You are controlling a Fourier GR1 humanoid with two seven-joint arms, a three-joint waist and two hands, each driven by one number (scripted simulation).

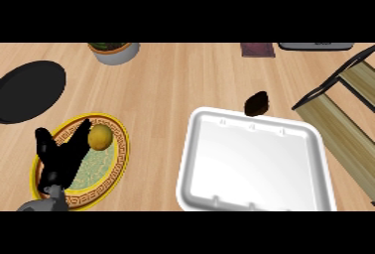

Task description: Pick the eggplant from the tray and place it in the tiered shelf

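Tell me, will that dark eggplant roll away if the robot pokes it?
Probably a bit. The eggplant looks rounded and lies loose on the wooden counter, just beyond the white tray, with nothing bracing it, so a poke may well roll or skid it. Its dark skin looks smooth, so it may be slippery to grasp.

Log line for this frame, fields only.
eggplant: on counter just beyond white tray, not in tiered shelf | left hand: open, over yellow-rimmed plate | right hand: not in view
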